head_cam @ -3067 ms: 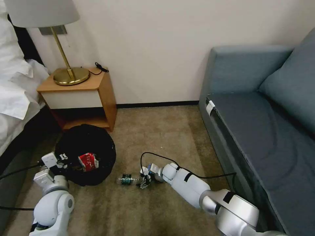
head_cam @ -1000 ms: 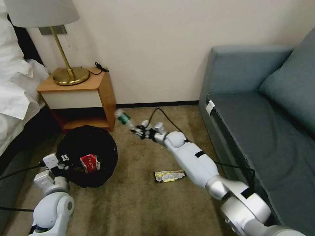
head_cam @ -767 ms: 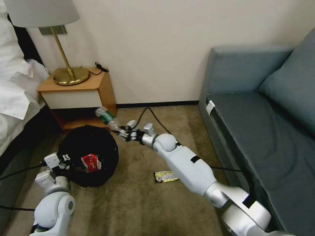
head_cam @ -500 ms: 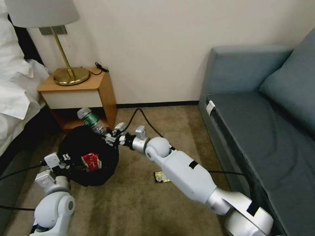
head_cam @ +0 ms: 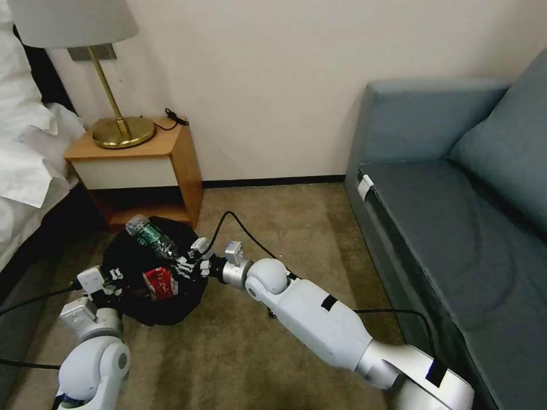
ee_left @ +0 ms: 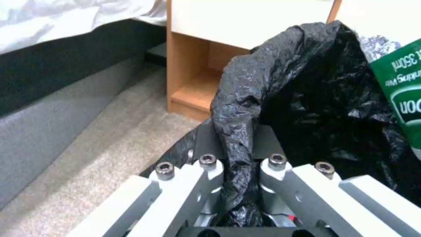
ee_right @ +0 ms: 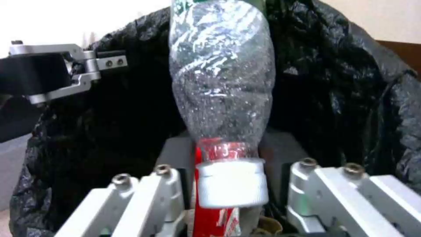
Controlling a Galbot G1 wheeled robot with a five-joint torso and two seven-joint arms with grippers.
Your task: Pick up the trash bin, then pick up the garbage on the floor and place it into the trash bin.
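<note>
two grippers are at work here. the right gripper (head_cam: 183, 265) reaches over the right edge of the bin (head_cam: 134, 307), its fingers apart on either side of the bottle's (head_cam: 150, 236) white cap; in the right wrist view the gap looks wider than the cap, so i judge the grip already let go or just letting go, though i cannot tell whether a pad touches it. the bottle stands out from the gripper, slanting up and away over the bin's open mouth, green label at the far end. below it a red-and-white packet (head_cam: 158, 282) lies inside the bin.

the left gripper (ee_left: 239, 171) is clenched on a fold of the black bag (ee_left: 245, 98) at the bin's edge, on the left side.

to do this step well, keep the left grip firm so the mouth stays open and steady, and let the bottle go only while its whole length hangs over the opening. its far end reaches toward the rim beside the nightstand (head_cam: 171, 165), so a careless drop could tip it out onto the carpet (head_cam: 273, 210). then lift the right gripper straight clear without snagging the bag.
</note>
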